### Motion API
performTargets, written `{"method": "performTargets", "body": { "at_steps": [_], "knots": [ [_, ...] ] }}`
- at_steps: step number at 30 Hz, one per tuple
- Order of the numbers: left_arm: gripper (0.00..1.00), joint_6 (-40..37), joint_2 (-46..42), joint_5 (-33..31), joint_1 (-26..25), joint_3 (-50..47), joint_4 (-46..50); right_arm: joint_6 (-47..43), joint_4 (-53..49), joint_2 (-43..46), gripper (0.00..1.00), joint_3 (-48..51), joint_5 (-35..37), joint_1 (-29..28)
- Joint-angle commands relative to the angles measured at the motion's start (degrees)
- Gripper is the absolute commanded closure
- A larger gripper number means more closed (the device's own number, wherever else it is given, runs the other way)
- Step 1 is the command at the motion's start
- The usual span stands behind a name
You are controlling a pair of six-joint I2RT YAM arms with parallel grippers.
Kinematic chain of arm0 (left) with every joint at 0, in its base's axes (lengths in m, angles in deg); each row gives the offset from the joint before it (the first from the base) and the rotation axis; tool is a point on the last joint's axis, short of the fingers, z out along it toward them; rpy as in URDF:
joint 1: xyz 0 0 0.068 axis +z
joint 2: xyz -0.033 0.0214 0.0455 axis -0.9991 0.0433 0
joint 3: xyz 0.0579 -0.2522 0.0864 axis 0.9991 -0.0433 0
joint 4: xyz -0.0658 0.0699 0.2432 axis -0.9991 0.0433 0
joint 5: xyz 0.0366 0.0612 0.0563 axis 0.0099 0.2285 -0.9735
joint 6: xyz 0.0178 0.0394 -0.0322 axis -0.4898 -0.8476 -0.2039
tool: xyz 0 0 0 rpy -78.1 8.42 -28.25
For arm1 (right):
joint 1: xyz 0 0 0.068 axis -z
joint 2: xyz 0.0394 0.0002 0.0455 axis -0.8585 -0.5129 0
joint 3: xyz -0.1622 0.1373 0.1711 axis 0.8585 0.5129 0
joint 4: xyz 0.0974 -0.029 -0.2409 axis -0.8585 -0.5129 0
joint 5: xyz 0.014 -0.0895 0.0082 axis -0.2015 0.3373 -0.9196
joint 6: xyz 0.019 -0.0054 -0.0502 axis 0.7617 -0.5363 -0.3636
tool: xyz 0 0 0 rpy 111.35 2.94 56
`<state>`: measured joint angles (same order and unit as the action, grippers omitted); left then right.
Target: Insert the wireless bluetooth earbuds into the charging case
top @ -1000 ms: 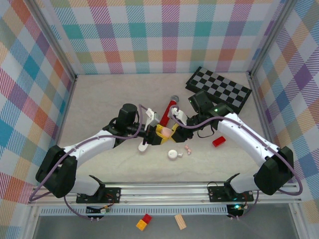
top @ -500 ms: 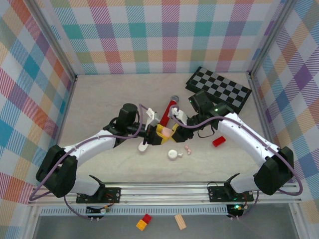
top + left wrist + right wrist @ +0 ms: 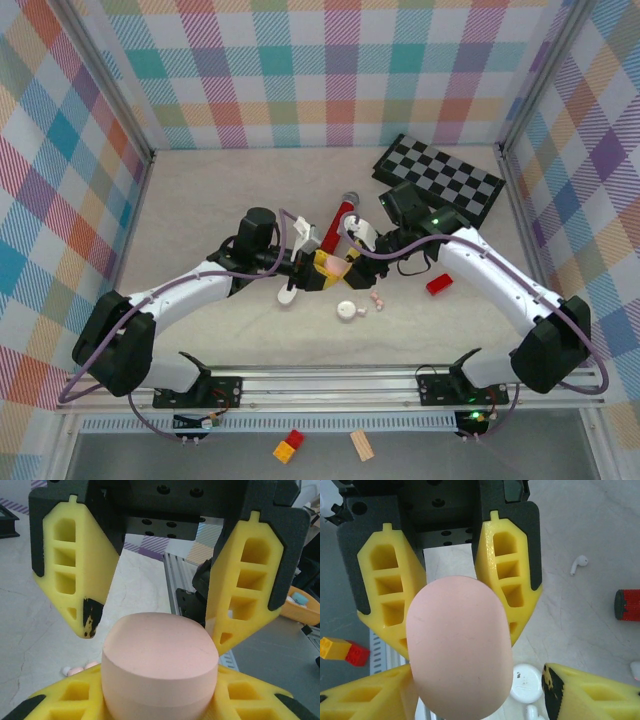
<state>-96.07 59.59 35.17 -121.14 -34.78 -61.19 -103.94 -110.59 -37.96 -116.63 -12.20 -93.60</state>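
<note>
At frame centre, my left gripper clamps the closed pink charging case, steadying it. My right gripper hangs spread around its lid, likely to open it. Pinkish earbuds lie on the table, just right of centre.

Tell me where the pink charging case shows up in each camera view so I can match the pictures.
Top external: the pink charging case sits near picture centre.
Left wrist: bottom centre, large, rounded top facing up.
Right wrist: centre to bottom, a tall oval.
Shared landmark: the yellow fingers of the left end effector clamp the case in every view.
</note>
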Motion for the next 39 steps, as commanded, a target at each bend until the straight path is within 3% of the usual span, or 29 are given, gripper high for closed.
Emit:
{"method": "performTargets", "body": {
  "at_steps": [1, 30, 39],
  "knots": [
    [0.67, -1.33, -0.03, 1.55, -0.48, -0.15, -3.96, -0.51, 1.01, 1.85, 0.31, -0.21, 0.34, 0.0],
    [0.67, -1.07, -1.7, -2.15, -0.47, -4.56, -9.96, 5.42, 10.56, 2.97, 0.29, -1.16, 7.45, 4.05],
    [0.67, 1.48, -0.23, -3.37, 0.39, -5.2, -15.19, 6.95, 12.53, 10.1, 0.25, 1.42, 0.59, 4.2]
  ]
}}
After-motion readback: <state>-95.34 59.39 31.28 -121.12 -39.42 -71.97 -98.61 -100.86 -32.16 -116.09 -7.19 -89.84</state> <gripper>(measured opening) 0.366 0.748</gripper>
